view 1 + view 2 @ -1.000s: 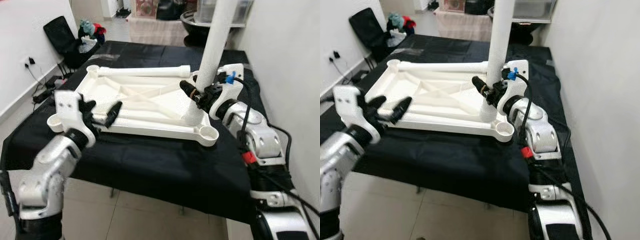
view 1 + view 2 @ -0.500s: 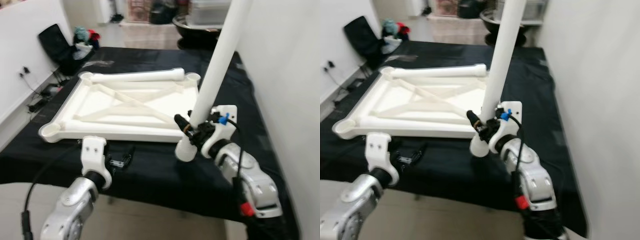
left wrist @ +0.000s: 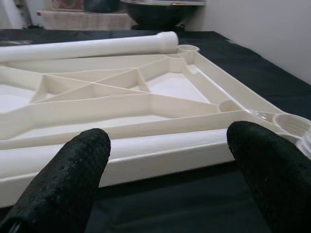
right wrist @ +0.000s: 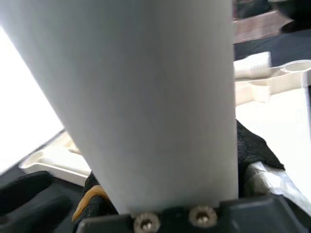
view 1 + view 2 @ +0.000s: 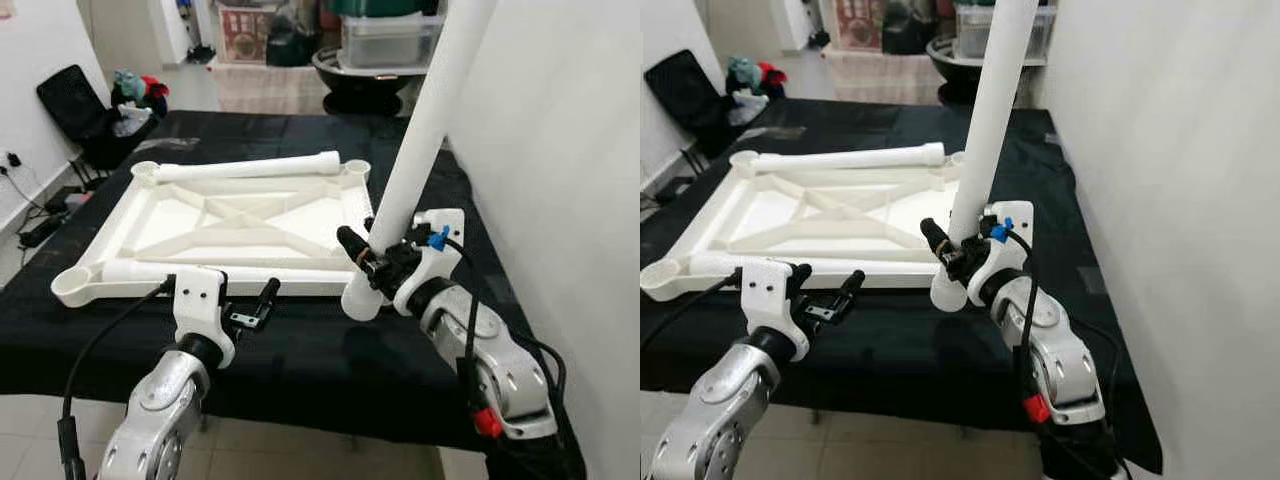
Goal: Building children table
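Note:
A white children's tabletop point(image 5: 240, 215) lies upside down on the black-covered table point(image 5: 300, 350), with round leg sockets at its corners. One white leg point(image 5: 250, 168) lies along its far edge and another point(image 3: 146, 145) along its near edge. My right gripper point(image 5: 366, 262) is shut on a third long white leg point(image 5: 420, 140). That leg stands tilted, and its lower end point(image 5: 358, 300) hangs just off the tabletop's near right corner. My left gripper point(image 5: 247, 305) is open and holds nothing. It is low over the cloth, just in front of the near edge.
A white wall point(image 5: 560, 150) runs close along the right side. Beyond the table are storage boxes point(image 5: 385, 40), a dark bowl point(image 5: 350, 70) and a cloth-covered bench point(image 5: 265, 85). A black chair with clothes point(image 5: 90, 105) stands at the far left, with cables point(image 5: 35, 225) on the floor.
The view has shifted. A second ago the leg's foot stood at the near right corner socket; now it hangs just off that corner. My left gripper has dropped from over the tabletop to in front of its edge.

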Robot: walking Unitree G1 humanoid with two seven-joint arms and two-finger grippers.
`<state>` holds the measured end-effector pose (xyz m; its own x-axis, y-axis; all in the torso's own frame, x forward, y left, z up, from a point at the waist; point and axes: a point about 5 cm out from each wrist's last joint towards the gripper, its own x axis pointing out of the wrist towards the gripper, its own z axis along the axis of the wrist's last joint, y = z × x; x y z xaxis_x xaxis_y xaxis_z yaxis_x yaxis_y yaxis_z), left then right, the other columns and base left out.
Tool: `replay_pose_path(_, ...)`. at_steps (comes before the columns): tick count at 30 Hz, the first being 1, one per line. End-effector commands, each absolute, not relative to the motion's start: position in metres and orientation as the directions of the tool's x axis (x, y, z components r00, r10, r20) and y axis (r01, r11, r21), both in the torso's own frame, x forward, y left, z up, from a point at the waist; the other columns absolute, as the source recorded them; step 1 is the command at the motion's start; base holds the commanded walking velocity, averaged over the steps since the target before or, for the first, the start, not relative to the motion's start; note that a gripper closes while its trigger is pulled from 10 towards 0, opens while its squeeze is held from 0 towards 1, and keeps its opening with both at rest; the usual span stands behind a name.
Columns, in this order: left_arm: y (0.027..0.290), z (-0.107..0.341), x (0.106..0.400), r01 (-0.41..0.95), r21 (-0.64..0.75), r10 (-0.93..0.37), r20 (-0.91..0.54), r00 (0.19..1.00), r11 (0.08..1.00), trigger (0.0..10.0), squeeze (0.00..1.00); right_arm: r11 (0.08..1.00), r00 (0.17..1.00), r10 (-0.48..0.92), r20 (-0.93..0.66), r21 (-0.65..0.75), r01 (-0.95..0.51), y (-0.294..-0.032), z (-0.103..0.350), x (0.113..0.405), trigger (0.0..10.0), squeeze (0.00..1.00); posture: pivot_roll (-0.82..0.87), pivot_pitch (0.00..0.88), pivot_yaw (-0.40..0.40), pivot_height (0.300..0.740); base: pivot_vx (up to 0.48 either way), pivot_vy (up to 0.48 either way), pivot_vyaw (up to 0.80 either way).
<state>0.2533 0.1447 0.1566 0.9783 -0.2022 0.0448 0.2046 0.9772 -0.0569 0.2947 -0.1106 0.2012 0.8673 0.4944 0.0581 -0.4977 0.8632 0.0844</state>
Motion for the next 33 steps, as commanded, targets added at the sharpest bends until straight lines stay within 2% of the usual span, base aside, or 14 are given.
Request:
replay_pose_path(1, 0.1422, 0.1548, 0.2545, 0.210, -0.046, -0.208, 0.041, 0.977, 0.977, 10.0, 0.00, 0.854, 0.857, 0.506, 0.095, 0.080, -0.513, -0.1098, 0.2103, 0.2923, 10.0, 0.00, -0.07, 0.000, -0.015, 0.740, 0.000, 0.000, -0.80)
replay_pose_path(2, 0.1413, 0.1560, 0.2553, 0.212, -0.045, -0.210, 0.047, 0.977, 0.976, 10.0, 0.00, 0.860, 0.857, 0.504, 0.104, 0.033, -0.510, -0.1098, 0.2134, 0.2918, 10.0, 0.00, -0.07, 0.000, -0.016, 0.740, 0.000, 0.000, -0.43)
replay_pose_path(9, 0.1398, 0.1563, 0.2561, 0.215, -0.042, -0.212, 0.055, 0.976, 0.976, 10.0, 0.00, 0.855, 0.853, 0.513, 0.096, 0.033, -0.518, -0.1081, 0.2131, 0.2920, 10.0, 0.00, -0.07, 0.000, -0.016, 0.740, 0.000, 0.000, -0.06)
replay_pose_path(33, 0.1381, 0.1607, 0.2583, 0.219, -0.044, -0.215, 0.083, 0.973, 0.975, 10.0, 0.00, 0.846, 0.843, 0.528, 0.101, 0.024, -0.532, -0.1062, 0.2159, 0.2915, 10.0, 0.00, -0.08, 0.000, -0.013, 0.740, 0.270, 0.000, 0.00)
